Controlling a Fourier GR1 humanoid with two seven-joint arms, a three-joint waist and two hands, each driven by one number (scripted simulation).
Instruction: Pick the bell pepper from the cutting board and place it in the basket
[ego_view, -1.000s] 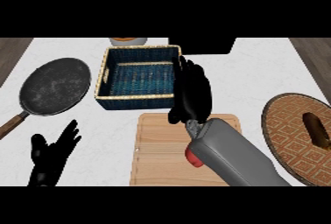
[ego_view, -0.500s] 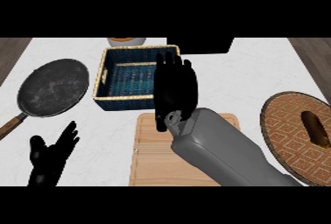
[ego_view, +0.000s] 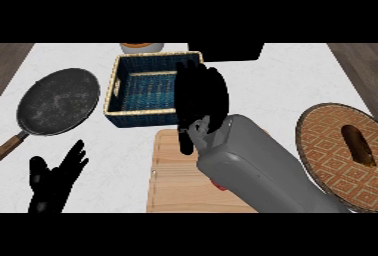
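The right hand (ego_view: 199, 102), now shifted from the cutting board (ego_view: 177, 185) over the basket (ego_view: 122, 85), fingers straight; bell pepper barely visible, placement unconfirmed.

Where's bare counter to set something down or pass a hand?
Free: the strip between the frying pan and cutting board, and between the basket and round woven mat. Crowded: the right hand covers the basket's right side.

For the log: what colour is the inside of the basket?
Dark blue weave inside the basket, with a pale tan rim; it shows best in the head view.
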